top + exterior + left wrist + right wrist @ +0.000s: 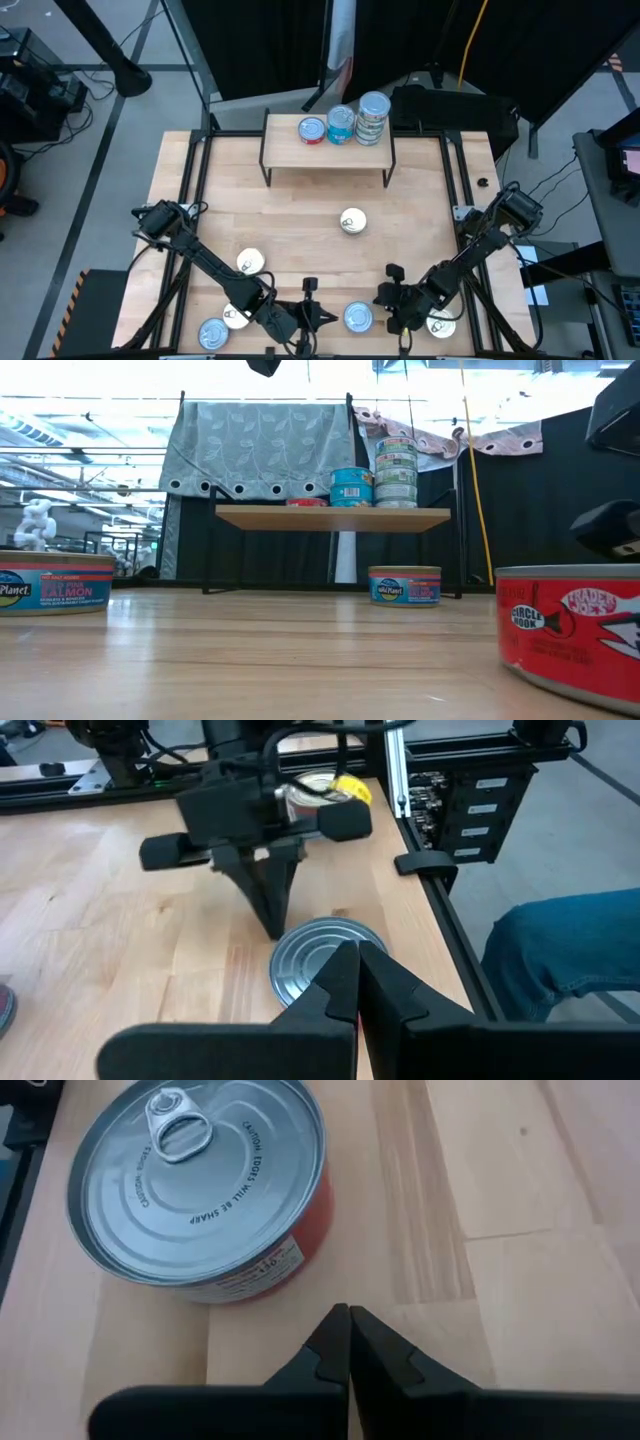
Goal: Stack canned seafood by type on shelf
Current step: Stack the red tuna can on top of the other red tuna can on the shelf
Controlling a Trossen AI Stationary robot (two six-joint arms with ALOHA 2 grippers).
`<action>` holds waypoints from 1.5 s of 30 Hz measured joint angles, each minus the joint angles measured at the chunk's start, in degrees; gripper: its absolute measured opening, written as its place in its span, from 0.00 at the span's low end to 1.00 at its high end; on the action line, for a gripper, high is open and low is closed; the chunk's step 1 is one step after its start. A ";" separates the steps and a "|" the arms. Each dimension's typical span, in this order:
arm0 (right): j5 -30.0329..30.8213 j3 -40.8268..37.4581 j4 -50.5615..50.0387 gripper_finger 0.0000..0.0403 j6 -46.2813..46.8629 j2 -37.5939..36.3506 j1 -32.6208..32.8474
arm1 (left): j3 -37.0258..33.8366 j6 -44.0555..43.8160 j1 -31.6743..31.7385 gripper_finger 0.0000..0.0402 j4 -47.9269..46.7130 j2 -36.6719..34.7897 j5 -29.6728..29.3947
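Observation:
A red-sided can with a silver pull-tab lid stands upright on the table near its front edge, between my two grippers. My right gripper is shut and slants down, its tips close beside the can's side with a strip of bare table between them. My left gripper is shut and points nearly level at the same can from the table's left. The shelf at the far middle carries a low red can, a blue stack and a taller stack.
Loose cans stand on the table: one mid-table, three at the near left, one at the near right. A person's leg in jeans shows beyond the table's black frame rail.

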 joint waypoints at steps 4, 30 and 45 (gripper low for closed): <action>0.48 0.00 0.38 0.00 -0.98 0.03 -0.08 | 0.01 1.44 0.31 0.01 2.38 0.32 0.66; 4.09 2.01 4.96 0.00 -6.89 -1.09 1.41 | 0.03 4.37 0.31 0.02 3.70 1.42 1.24; 3.17 1.47 -1.95 0.00 -5.54 -0.42 0.90 | -0.01 4.33 0.47 0.02 3.72 1.42 0.76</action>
